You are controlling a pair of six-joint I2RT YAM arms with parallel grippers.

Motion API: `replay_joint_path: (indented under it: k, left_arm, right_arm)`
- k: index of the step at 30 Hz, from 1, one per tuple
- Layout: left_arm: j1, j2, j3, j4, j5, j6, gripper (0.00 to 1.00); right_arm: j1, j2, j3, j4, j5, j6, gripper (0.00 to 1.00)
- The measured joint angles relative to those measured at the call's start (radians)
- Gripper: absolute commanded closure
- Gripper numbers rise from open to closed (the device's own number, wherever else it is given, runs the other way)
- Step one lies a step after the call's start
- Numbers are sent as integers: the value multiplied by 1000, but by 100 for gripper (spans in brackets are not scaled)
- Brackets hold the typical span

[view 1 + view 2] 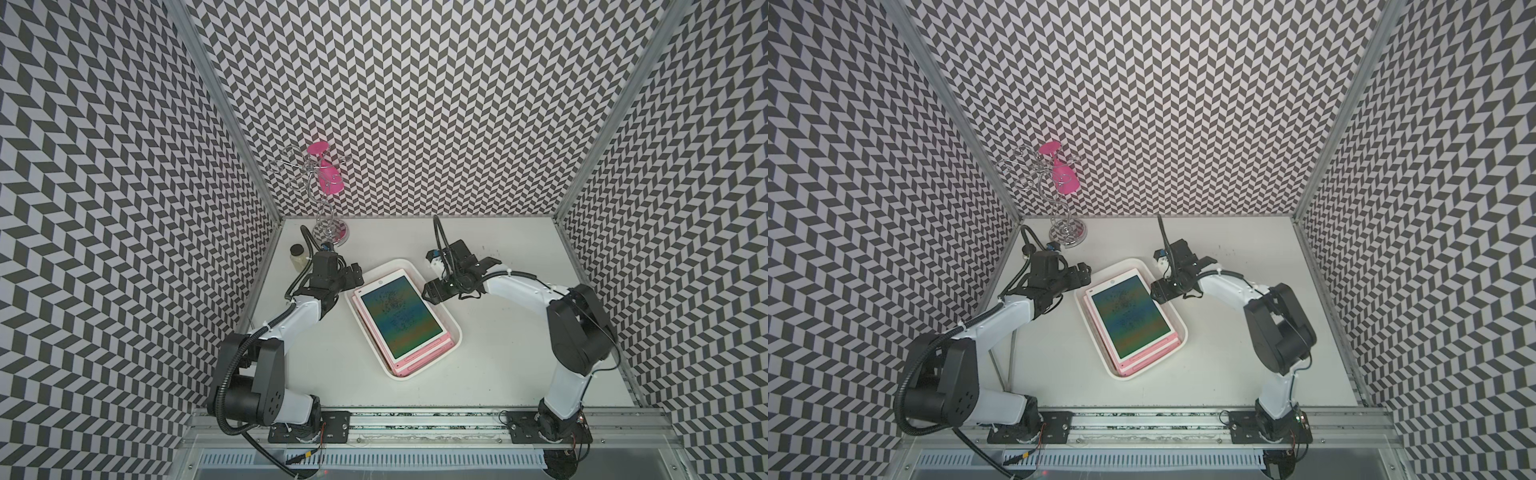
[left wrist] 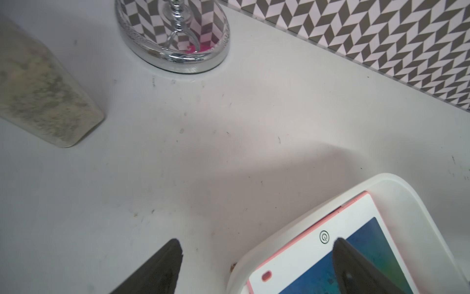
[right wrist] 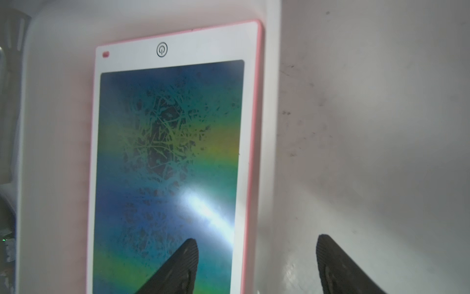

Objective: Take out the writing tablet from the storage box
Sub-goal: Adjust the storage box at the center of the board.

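The storage box (image 1: 448, 323) is a shallow white tray lying slantwise in the middle of the table in both top views. In it lies a stack of pink writing tablets; the top writing tablet (image 1: 401, 318) faces up with a blue-green screen. My left gripper (image 1: 356, 275) hovers open at the box's far left corner. In the left wrist view one finger is over the tablet (image 2: 305, 254) and the other over the table. My right gripper (image 1: 430, 293) is open over the box's right side, its fingers straddling the tablet's (image 3: 167, 152) pink edge and the box wall (image 3: 270, 76).
A chrome wire stand (image 1: 330, 232) holding a pink glass (image 1: 328, 174) rises at the far left. A small jar (image 1: 297, 253) stands beside it, just behind my left arm. Patterned walls close in three sides, and a metal rail (image 1: 415, 424) runs along the front.
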Motion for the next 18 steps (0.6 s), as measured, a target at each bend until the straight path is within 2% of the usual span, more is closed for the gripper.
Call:
replay_joint_path:
  k: [6, 13, 16, 18]
  left_arm:
    - [-78, 55, 33, 21, -2, 71, 7]
    - [-101, 104, 89, 18, -39, 160, 8]
    - [-113, 123, 98, 6, -50, 184, 11]
    - [-128, 140, 104, -4, -61, 198, 18]
  right_arm:
    - [-100, -253, -190, 74, -7, 87, 19]
    - [-96, -401, -384, 70, -47, 155, 16]
    - [-95, -446, -430, 63, -57, 175, 16]
    - [-95, -470, -452, 65, -63, 188, 15]
